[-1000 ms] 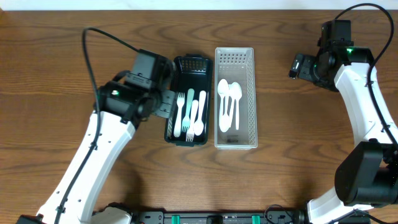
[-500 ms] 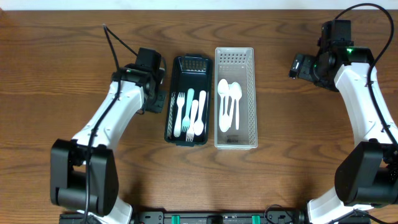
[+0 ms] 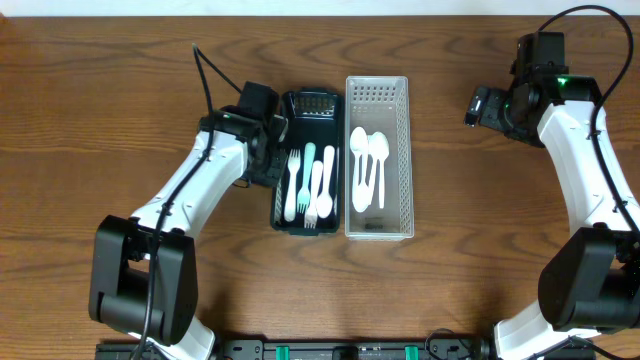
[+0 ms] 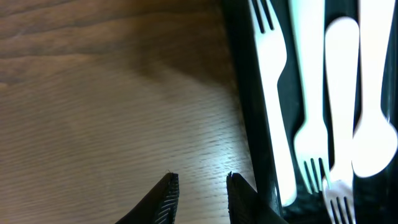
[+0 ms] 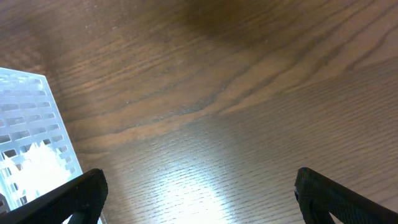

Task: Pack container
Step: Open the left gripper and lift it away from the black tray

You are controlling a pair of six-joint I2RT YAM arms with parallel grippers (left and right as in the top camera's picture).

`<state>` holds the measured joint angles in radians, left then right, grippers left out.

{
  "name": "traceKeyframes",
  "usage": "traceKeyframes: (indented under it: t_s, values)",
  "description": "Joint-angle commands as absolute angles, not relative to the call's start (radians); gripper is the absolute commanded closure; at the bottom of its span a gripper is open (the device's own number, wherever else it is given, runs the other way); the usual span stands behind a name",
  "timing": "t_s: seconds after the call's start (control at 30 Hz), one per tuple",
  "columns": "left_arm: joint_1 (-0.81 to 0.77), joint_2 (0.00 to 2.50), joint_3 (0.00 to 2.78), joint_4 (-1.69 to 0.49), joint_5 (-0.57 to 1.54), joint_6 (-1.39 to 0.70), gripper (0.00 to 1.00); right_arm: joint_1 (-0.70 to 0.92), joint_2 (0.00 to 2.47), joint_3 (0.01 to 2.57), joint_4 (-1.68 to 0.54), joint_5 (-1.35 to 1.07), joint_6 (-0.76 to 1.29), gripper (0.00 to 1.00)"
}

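Wood table has loads of bare room along the near edge and out to both side edges. Everything sits mid-table, closer to the far edge.

The left arm reaches in from the near left, and the right arm hangs up by the far right corner.

One white basket sits just beside one black tray, long sides together, with the tray on the left.

The left gripper is low at the tray's left wall. Its fingers are a narrow gap apart with only wood between them. The right gripper is spread wide over bare wood, well apart from the basket.

The basket shows at least three spoons. The tray holds four or five forks and spoons; they overlap, so I can't get a firm count.
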<state>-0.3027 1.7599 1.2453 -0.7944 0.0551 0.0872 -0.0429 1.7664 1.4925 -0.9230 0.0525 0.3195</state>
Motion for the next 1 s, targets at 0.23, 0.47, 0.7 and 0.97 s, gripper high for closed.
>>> traceKeyframes:
  t_s: [0.23, 0.47, 0.7, 0.97]
  values:
    - [-0.324, 1.737, 1.253, -0.846, -0.030, 0.099, 0.71, -0.048, 1.756, 1.509, -0.924, 0.052, 0.317, 0.01]
    - [-0.215, 1.608, 1.322, -0.934, -0.106, 0.050, 0.70, -0.048, 1.756, 1.509, -0.924, 0.052, 0.318, 0.01]
    - [-0.149, 1.343, 1.398, -1.063, -0.106, 0.086, 0.69, -0.048, 1.756, 1.509, -0.924, 0.052, 0.317, 0.01]
    - [-0.149, 1.077, 1.397, -1.122, -0.106, 0.279, 0.62, -0.048, 1.756, 1.509, -0.924, 0.052, 0.318, 0.01]
